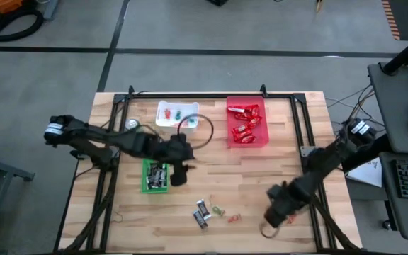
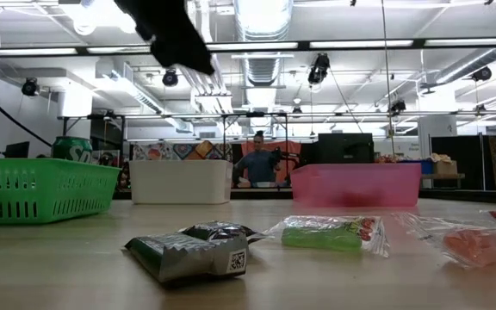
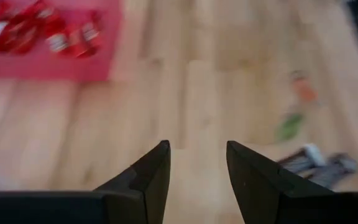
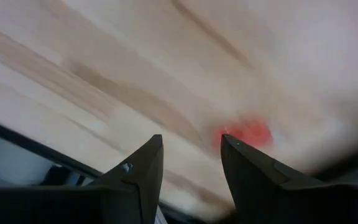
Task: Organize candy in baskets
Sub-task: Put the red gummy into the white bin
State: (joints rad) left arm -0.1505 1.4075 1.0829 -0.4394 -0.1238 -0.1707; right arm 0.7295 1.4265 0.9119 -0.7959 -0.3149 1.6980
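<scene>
My left gripper (image 1: 184, 172) hangs open over the table's middle, just right of the green basket (image 1: 154, 176), which holds dark-wrapped bars; nothing is between its fingers (image 3: 197, 146). My right gripper (image 1: 273, 212) stands open near the table's near right corner, pointing steeply down. A red candy (image 4: 248, 133) lies on the wood just beyond its fingertips, untouched. Two dark/silver bars (image 1: 202, 211), a green piece (image 1: 218, 210) and an orange piece (image 1: 234, 217) lie loose on the table. The red basket (image 1: 246, 124) holds red-wrapped bars. The white basket (image 1: 176, 113) holds tiny pieces.
A green drink can (image 1: 131, 124) stands left of the white basket. A black frame (image 1: 303, 120) runs along the table's sides and far edge. Bare wood lies between the baskets and the loose candy. In the low view, a person (image 2: 257, 164) shows far behind the table.
</scene>
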